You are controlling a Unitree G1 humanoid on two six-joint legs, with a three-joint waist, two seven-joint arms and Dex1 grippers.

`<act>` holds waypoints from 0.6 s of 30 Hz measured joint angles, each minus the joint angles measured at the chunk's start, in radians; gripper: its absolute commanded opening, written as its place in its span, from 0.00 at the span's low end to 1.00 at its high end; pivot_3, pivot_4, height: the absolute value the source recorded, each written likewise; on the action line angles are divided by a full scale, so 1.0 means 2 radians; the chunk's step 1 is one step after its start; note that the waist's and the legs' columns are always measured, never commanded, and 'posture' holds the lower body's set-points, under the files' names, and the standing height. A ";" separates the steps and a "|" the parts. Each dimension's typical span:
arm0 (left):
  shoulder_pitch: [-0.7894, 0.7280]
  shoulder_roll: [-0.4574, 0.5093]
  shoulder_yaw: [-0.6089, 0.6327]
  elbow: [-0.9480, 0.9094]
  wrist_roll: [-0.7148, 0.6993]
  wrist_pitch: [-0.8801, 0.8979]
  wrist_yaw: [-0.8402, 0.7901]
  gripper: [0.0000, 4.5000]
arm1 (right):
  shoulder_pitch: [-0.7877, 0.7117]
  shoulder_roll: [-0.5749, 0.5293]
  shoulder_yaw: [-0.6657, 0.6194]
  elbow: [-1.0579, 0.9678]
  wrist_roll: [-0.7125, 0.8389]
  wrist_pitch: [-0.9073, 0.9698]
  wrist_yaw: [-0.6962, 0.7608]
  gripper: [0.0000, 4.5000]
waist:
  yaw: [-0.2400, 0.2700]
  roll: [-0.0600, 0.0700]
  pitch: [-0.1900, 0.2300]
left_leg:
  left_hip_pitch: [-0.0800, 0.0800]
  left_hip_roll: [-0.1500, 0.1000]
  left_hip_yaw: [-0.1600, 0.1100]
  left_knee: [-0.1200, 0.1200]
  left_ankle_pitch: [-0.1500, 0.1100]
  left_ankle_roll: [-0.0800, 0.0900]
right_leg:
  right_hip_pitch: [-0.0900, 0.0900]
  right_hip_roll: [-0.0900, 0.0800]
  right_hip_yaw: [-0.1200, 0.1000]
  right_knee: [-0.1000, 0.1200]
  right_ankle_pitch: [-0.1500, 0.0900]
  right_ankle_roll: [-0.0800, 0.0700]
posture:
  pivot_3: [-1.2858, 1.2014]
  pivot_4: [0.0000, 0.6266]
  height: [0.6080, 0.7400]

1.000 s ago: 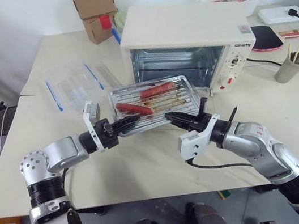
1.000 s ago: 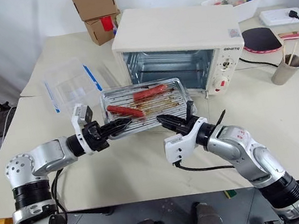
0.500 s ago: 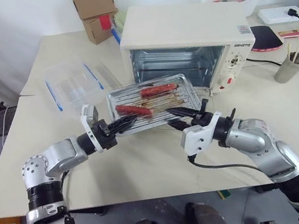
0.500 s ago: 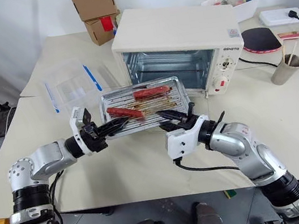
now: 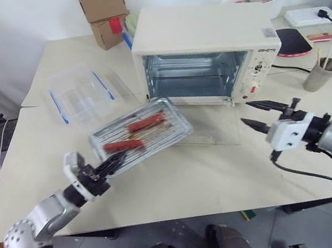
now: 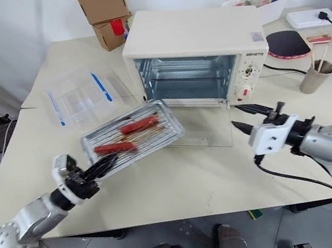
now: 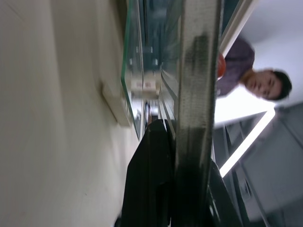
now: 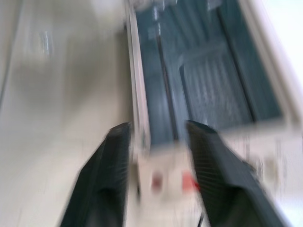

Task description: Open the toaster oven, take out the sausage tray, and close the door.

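Spanning the room, cream table (image 5: pixel 181 178)

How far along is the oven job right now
Done: the cream-white toaster oven is open, its glass door flat on the table, and the silver sausage tray is out. In hand: the left gripper alone holds the tray's edge, tilted above the table; the right gripper is open, empty. Left: setting the tray down, closing the door.
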 measured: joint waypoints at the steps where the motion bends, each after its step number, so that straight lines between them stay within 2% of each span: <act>1: 0.015 -0.008 0.016 -0.014 0.000 -0.013 0.004 0.00 | -0.006 0.005 -0.003 0.024 0.028 0.007 0.017 0.08 | 0.000 0.000 0.000 | 0.002 0.001 0.000 0.000 0.000 0.000 | 0.003 0.000 0.000 -0.001 0.000 0.000 | 0.52 0.24 1.00; 2: 0.023 -0.017 0.027 -0.024 0.000 -0.021 0.005 0.00 | -0.010 0.009 -0.005 0.036 0.046 0.015 0.028 0.02 | 0.000 0.000 0.000 | 0.003 0.001 0.000 -0.001 0.000 -0.001 | 0.004 0.000 0.000 -0.002 0.000 0.000 | 0.52 0.24 1.00; 3: 0.029 -0.028 0.038 -0.036 0.000 -0.031 0.008 0.00 | -0.012 0.011 -0.005 0.050 0.066 0.023 0.045 0.00 | 0.001 0.000 0.000 | 0.003 0.001 -0.001 0.000 -0.001 -0.001 | 0.004 -0.001 0.000 -0.002 0.000 0.000 | 0.52 0.24 1.00; 7: 0.051 -0.069 0.071 -0.077 0.000 -0.065 0.019 0.00 | -0.016 0.030 0.003 0.091 0.123 0.052 0.121 0.00 | 0.004 0.000 0.000 | 0.003 0.001 -0.001 0.000 -0.001 -0.001 | 0.005 -0.002 0.000 -0.002 0.000 0.000 | 0.52 0.24 1.00; 11: 0.078 -0.110 0.090 -0.119 0.000 -0.100 0.033 0.00 | -0.020 0.072 0.017 0.104 0.194 0.168 0.181 0.00 | 0.003 0.000 0.000 | 0.003 0.001 -0.001 0.000 -0.001 -0.001 | 0.004 -0.003 -0.001 -0.002 0.000 -0.001 | 0.52 0.24 1.00; 14: 0.084 -0.137 0.101 -0.143 0.000 -0.128 0.042 0.00 | -0.032 0.075 0.027 0.105 0.204 0.215 0.222 0.00 | 0.004 0.000 0.000 | 0.003 0.001 -0.001 0.000 -0.001 -0.001 | 0.004 -0.004 -0.001 -0.002 0.000 -0.001 | 0.52 0.24 1.00; 18: 0.092 -0.146 0.103 -0.155 0.000 -0.142 0.045 0.00 | -0.051 0.092 0.036 0.106 0.205 0.241 0.255 0.00 | 0.004 0.000 0.000 | 0.003 0.000 -0.001 0.000 -0.001 -0.001 | 0.004 -0.005 -0.002 -0.002 0.000 -0.001 | 0.52 0.24 1.00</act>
